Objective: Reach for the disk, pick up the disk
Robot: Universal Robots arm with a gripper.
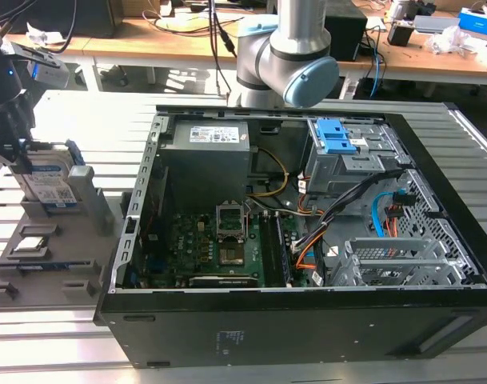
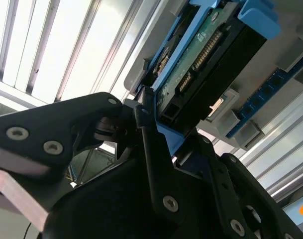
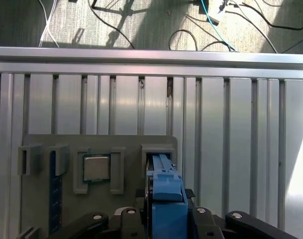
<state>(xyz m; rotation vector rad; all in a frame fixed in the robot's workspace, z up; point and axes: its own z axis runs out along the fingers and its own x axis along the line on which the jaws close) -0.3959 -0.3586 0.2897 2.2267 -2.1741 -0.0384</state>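
Observation:
The disk [image 1: 49, 182], silver with a white-and-blue label and blue side rails, stands on edge in a slot of the grey holder [image 1: 83, 240] at the exterior view's left. My gripper [image 1: 21, 156] comes down on it from above. In the first wrist view its black fingers [image 3: 200, 215] sit tight against both sides of the disk's blue rail [image 3: 166, 199]. The second wrist view shows the disk's green circuit board [image 2: 198, 59] and a finger [image 2: 144, 124] pressed to the rail. The gripper is shut on the disk, whose lower end still sits at the holder slot.
An open black computer case [image 1: 307, 328] lies right beside the holder. A small square silver chip [image 3: 96, 168] and a blue strip [image 3: 54, 199] sit in other holder slots. The arm's base [image 1: 283, 56] stands behind the case on the slatted metal table [image 3: 241, 149].

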